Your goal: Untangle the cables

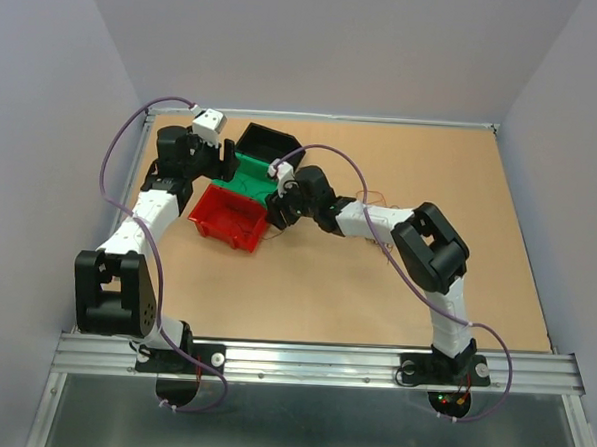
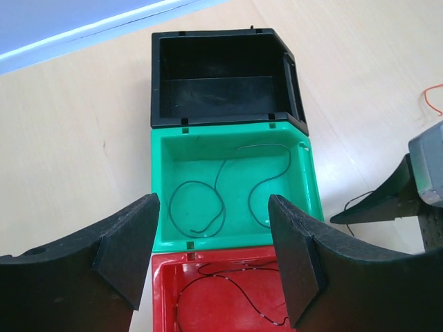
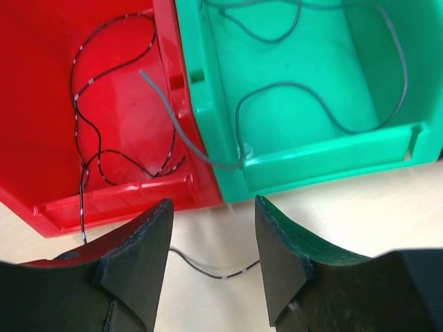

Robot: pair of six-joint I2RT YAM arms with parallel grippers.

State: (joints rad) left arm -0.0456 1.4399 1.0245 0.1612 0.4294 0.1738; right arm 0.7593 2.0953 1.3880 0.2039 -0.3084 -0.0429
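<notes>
Cables point(image 3: 277, 85) lie loose inside the green bin point(image 2: 228, 135), with more in the red bin point(image 3: 41, 104) touching it, one strand trailing onto the table point(image 3: 346, 207). Left gripper point(image 2: 213, 207) near the green bin, jaws wide, empty. Right gripper point(image 3: 212, 207) just beside it, half open and closing, gripping nothing.
</notes>
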